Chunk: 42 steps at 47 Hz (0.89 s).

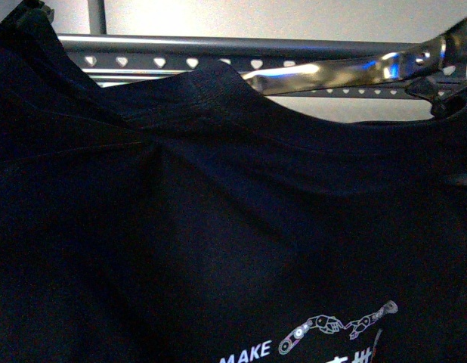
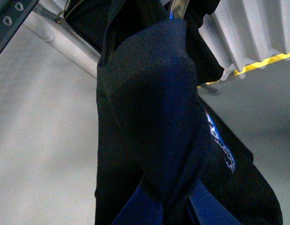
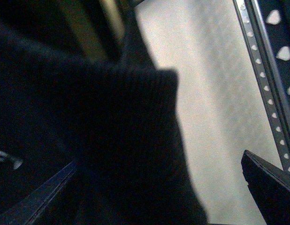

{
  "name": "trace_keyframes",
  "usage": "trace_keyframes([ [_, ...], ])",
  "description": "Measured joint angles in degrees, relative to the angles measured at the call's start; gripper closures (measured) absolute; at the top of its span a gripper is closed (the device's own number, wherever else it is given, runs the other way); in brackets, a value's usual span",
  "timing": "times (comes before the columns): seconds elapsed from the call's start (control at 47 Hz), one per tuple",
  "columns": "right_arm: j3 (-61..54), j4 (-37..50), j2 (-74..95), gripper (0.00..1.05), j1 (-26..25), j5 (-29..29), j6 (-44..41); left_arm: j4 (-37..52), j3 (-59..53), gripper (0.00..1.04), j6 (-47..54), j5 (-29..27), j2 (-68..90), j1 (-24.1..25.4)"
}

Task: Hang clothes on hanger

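Note:
The black T-shirt (image 1: 188,227) fills most of the front view, held high in front of the grey rack rail (image 1: 192,62) with its row of heart-shaped holes. Its white chest print (image 1: 332,336) shows at the bottom. My left gripper (image 2: 171,208) is shut on a bunched fold of the T-shirt (image 2: 149,93); its blue fingers (image 2: 135,211) pinch the cloth. My right gripper (image 3: 154,197) is open. A fold of the T-shirt (image 3: 98,131) lies between its fingers (image 3: 267,187), against one side. The rail (image 3: 271,70) runs close beside it.
A shiny chrome bar (image 1: 347,72) slants from the upper right down to the shirt's collar. The rack rail also shows in the left wrist view (image 2: 9,18). A white ribbed wall (image 2: 257,33) with a yellow line stands behind. Pale floor (image 3: 210,93) lies below.

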Motion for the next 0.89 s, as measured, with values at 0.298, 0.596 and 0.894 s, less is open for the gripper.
trace_keyframes([
  [0.298, 1.46, -2.99, -0.81, 0.07, -3.06, -2.14, 0.59, 0.00, 0.00, 1.01, 0.00, 0.11, 0.00, -0.22],
  [0.596, 4.63, 3.10, 4.70, 0.08, -0.63, -1.38, 5.09, 0.00, 0.00, 1.01, 0.00, -0.28, 0.00, -0.17],
  [0.894, 1.33, 10.08, 5.92, 0.66, 2.56, -0.46, 9.42, 0.00, 0.00, 1.01, 0.00, -0.48, 0.00, -0.09],
])
